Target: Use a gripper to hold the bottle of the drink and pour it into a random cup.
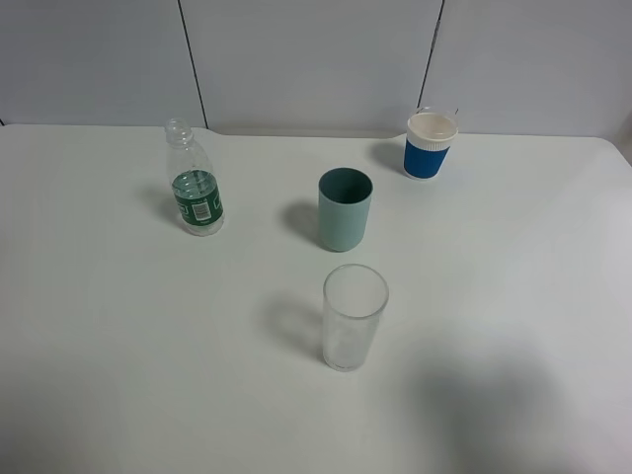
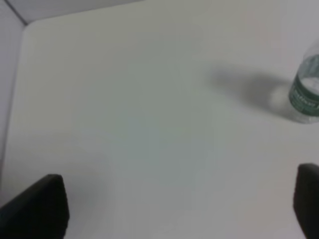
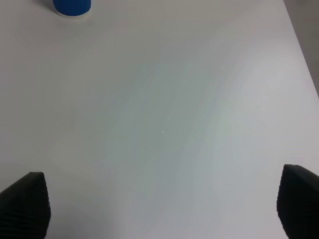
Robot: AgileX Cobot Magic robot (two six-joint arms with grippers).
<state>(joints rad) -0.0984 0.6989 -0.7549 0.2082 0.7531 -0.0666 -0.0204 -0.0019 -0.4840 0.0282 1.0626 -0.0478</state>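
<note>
The bottle [image 1: 196, 183] stands upright and uncapped at the back left of the white table [image 1: 118, 336], clear with a dark green label and colourless drink [image 1: 195, 181] in its lower half. The teal cup [image 1: 345, 208] stands near the table's middle. No arm shows in the exterior high view. In the left wrist view the left gripper [image 2: 182, 206] is open, its dark fingertips [image 2: 42, 204] far apart over bare table, the bottle [image 2: 306, 92] well off to one side. The right gripper [image 3: 162, 206] is open too, with nothing between its fingertips [image 3: 25, 201].
A taller clear glass tumbler [image 1: 353, 316] stands in front of the teal cup. A blue-and-white paper cup [image 1: 431, 144] stands at the back right, and its base [image 3: 72, 7] shows at the edge of the right wrist view. The table edge [image 3: 301, 45] runs on the right.
</note>
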